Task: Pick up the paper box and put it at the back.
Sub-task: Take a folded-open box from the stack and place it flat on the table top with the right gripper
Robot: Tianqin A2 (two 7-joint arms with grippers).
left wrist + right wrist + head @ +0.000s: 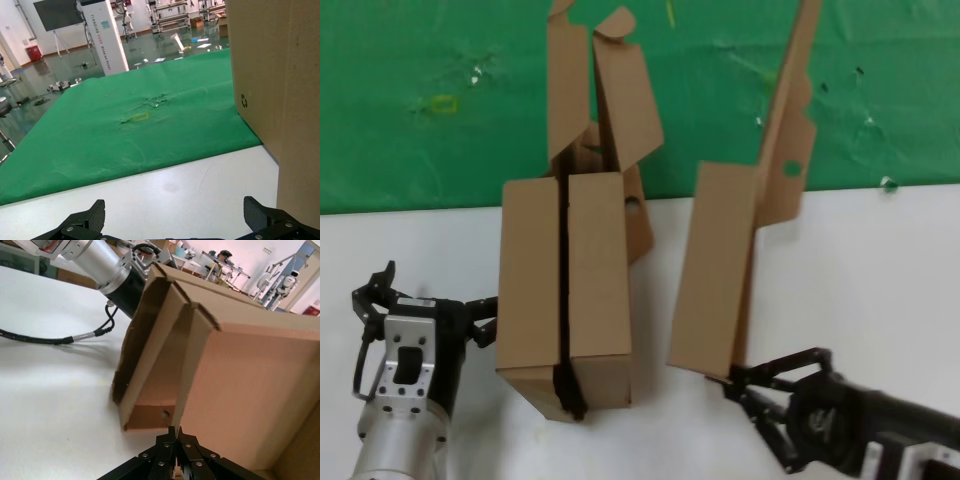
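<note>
Cardboard is clamped at the near edge of the paper box (pixel 715 270) by the right gripper (pixel 733 385), whose fingers are pressed together on the thin wall; the box is held tilted over the white desk (pixel 880 290), its lid reaching over the green cloth (pixel 440 100). The left gripper (pixel 480 322), fingers spread apart, is seen just beside the two other cartons (pixel 565 285) on the desk.
</note>
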